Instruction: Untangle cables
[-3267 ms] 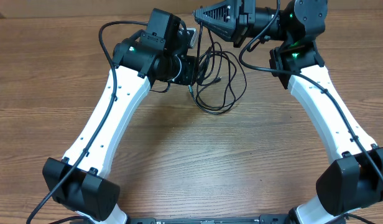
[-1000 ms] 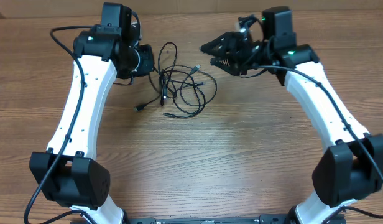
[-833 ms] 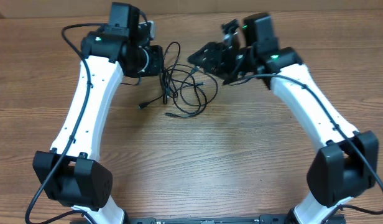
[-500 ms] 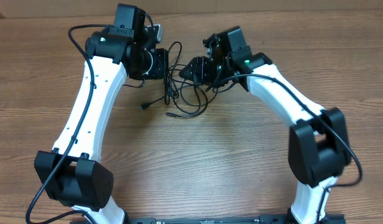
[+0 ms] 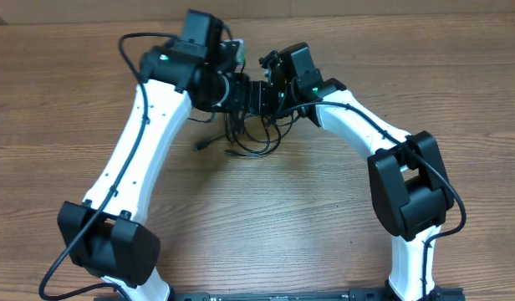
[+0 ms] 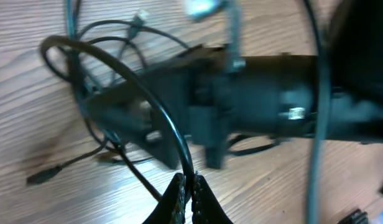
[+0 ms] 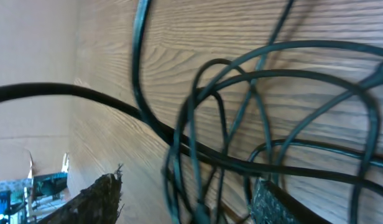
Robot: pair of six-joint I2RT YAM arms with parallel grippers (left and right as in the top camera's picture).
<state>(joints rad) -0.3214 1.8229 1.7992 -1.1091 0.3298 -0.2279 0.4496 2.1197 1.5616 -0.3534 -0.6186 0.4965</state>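
Note:
The cables lie as a loose black tangle on the wooden table, just in front of both grippers. My left gripper is shut on one thin black cable, which arcs up and away from its tips. In the overhead view the left gripper and the right gripper meet tip to tip over the back of the tangle. My right gripper is open, with several cable loops running between its fingers. A plug end trails out to the left.
The right gripper's black body fills the middle of the left wrist view, very close to the left fingertips. Bare wooden table lies in front of the tangle. A cardboard wall stands behind.
The right gripper has swung left into the tangle, its jaws now well open. The left arm has shifted back right with its cable, so both grippers now meet.

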